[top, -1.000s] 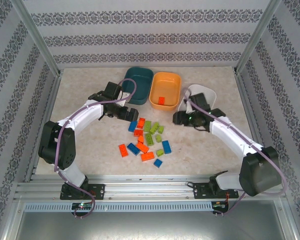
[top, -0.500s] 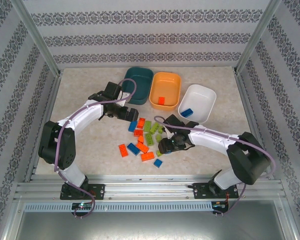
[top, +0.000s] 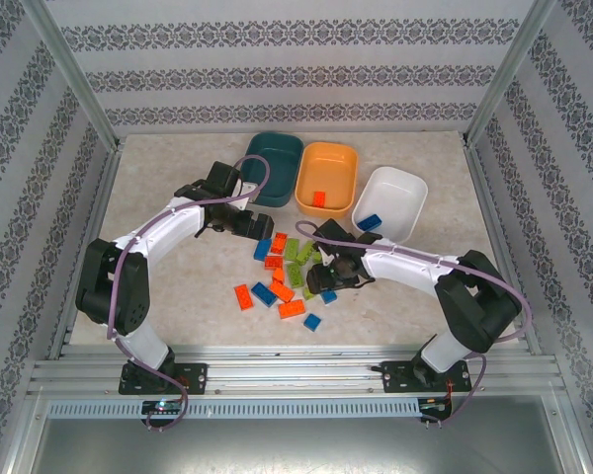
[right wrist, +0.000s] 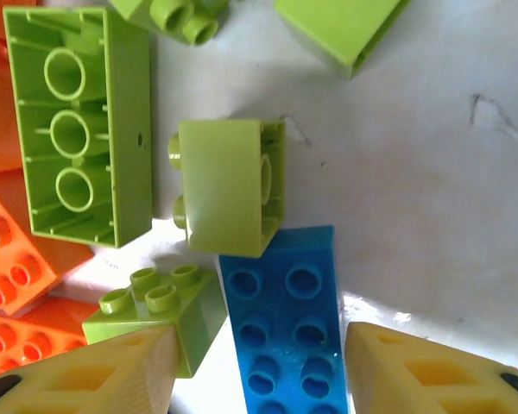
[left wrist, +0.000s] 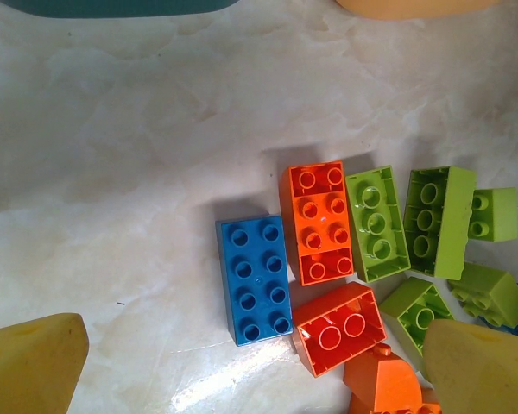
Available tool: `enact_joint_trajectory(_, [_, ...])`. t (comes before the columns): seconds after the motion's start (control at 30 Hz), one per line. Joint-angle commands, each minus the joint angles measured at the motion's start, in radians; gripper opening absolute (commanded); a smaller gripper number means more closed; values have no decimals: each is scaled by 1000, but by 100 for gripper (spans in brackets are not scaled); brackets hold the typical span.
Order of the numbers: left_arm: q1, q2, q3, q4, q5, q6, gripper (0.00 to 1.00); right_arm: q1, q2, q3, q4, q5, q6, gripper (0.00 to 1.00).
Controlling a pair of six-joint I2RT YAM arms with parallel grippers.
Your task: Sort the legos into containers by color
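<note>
Striped, patterned wall panels (top: pixel 277 69) are enclosing a pale marbled counter (top: pixel 188 316); aluminium posts (top: pixel 74 74) are framing it, with light glinting off its surface.

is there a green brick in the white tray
No, the white tray holds a single blue brick in the top view, with nothing green in it.

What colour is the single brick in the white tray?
Blue. The brick shows best in the top external view.

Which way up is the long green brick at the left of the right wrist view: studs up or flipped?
Flipped: the long green brick lies hollow side up, with three round tubes showing and no studs.
</note>
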State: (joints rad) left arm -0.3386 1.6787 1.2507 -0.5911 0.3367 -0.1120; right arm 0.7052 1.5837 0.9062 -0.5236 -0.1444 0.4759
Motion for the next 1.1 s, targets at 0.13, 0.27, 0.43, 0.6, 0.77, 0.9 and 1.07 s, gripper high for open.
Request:
enact_joint_trajectory(0.13, [2,4,19,-16,7,0,100,-47,-47,-34,-111,255,35,56])
enact_joint_trajectory(0.27, [3,9,21,-14,12,-2,100,-46,-212,-48,-72,227,15,59])
enact_joint_trajectory(0.43, [2,12,22,-16,11,-2,100,-33,-241,-43,-53,53,1,60])
enact_joint_trajectory(0.6, [2,11,22,-16,10,-1,100,-13,-146,-55,-78,57,-14,61])
enact_joint_trajectory(0.77, [2,16,20,-16,11,-2,100,21,-63,-49,-67,116,-21,61])
enact_joint_trajectory(0.9, [2,16,20,-16,10,1,100,48,18,-27,-79,179,-27,60])
enact_joint_trajectory(1.07, [2,16,20,-16,10,0,100,52,62,-23,-79,235,-19,52])
